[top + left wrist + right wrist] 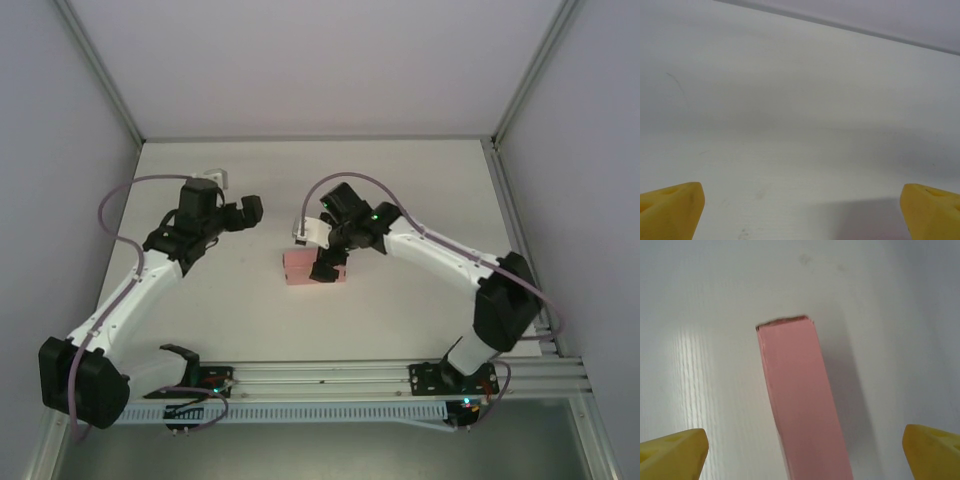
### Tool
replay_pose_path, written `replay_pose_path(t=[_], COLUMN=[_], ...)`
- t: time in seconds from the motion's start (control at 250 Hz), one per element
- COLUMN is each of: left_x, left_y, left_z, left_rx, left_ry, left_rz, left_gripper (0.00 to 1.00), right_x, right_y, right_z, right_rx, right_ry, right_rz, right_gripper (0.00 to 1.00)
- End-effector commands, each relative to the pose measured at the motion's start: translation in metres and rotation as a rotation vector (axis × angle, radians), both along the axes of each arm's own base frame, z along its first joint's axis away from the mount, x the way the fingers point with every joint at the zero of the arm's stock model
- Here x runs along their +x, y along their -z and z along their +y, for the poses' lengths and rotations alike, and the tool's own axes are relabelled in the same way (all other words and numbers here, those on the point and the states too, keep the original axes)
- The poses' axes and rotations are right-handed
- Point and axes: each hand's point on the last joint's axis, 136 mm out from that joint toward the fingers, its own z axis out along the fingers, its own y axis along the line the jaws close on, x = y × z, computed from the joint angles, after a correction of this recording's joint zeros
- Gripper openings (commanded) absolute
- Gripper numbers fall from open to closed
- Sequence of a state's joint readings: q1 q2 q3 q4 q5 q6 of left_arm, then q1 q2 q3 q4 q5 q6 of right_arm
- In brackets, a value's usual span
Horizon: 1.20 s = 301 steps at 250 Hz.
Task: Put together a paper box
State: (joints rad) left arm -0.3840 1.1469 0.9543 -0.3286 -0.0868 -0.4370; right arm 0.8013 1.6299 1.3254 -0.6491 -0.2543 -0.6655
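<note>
Pale grey walls closed in a white desk, bare apart from my two arms and the paper box. Seen from above, the pink box lay flat near the middle of the desk, just toward 6 o'clock of its centre.

My right tool hung over the 3 o'clock half of the box. From the right wrist, its yellow fingers stood spread wide, with the box running between them toward 12 o'clock and touching neither one. My left tool hung at about 10 o'clock from the box, well apart from it. It was also spread wide and held nothing, with bare desk under it.

The box looked already folded into a slim closed block. Its far end showed a thin dark line along the edge, and I could not tell whether that flap was fully tucked. I judged the work to be near its end, at the point of seating or checking the last flap.

The next move, as I read it, called for lowering the right tool squarely and closing gently on the long sides. Thin card would buckle under a hard pinch, so the left tool might come in to steady the 9 o'clock end.
</note>
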Motion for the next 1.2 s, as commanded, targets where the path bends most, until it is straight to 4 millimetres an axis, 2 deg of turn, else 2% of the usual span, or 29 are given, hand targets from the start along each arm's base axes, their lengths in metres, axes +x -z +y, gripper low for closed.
replay_pose_path(t=[0.0, 0.08, 0.295, 0.487, 0.591, 0.651, 0.727, 0.91, 1.058, 1.126, 1.198], left_x=[0.0, 0.0, 0.0, -0.001, -0.001, -0.002, -0.004, -0.007, -0.011, -0.012, -0.013], left_y=[-0.007, -0.006, -0.005, -0.002, -0.004, -0.004, -0.004, -0.011, -0.017, -0.017, -0.016], left_z=[0.015, 0.019, 0.024, 0.024, 0.023, 0.023, 0.024, 0.025, 0.027, 0.028, 0.028], left_rx=[0.058, 0.066, 0.079, 0.084, 0.08, 0.078, 0.078, 0.074, 0.062, 0.059, 0.055], left_ry=[-0.034, -0.045, -0.052, -0.049, -0.047, -0.046, -0.048, -0.045, -0.051, -0.053, -0.057], left_rz=[-0.029, -0.031, -0.033, -0.024, -0.026, -0.024, -0.024, -0.046, -0.065, -0.067, -0.063], left_gripper=[1.0, 1.0, 1.0, 1.0, 1.0, 1.0, 1.0, 0.99, 1.0, 1.0, 1.0], right_x=[0.002, 0.009, 0.008, 0.011, 0.018, 0.024, 0.027, 0.03, 0.04, 0.057, 0.086], right_y=[0.027, 0.038, 0.069, 0.09, 0.094, 0.091, 0.085, 0.065, 0.041, 0.028, 0.016], right_z=[-0.025, -0.024, -0.017, -0.009, -0.008, -0.006, -0.002, 0.0, -0.003, -0.007, -0.016], right_rx=[-0.249, -0.315, -0.434, -0.495, -0.506, -0.495, -0.466, -0.422, -0.394, -0.392, -0.404], right_ry=[-0.13, -0.149, -0.19, -0.173, -0.144, -0.113, -0.097, -0.068, -0.011, 0.062, 0.179], right_rz=[-0.017, 0.003, 0.077, 0.039, 0.004, -0.029, -0.062, -0.123, -0.208, -0.311, -0.471], right_gripper=[1.0, 1.0, 0.97, 0.88, 0.79, 0.72, 0.54, 0.33, 0.32, 0.32, 0.33])
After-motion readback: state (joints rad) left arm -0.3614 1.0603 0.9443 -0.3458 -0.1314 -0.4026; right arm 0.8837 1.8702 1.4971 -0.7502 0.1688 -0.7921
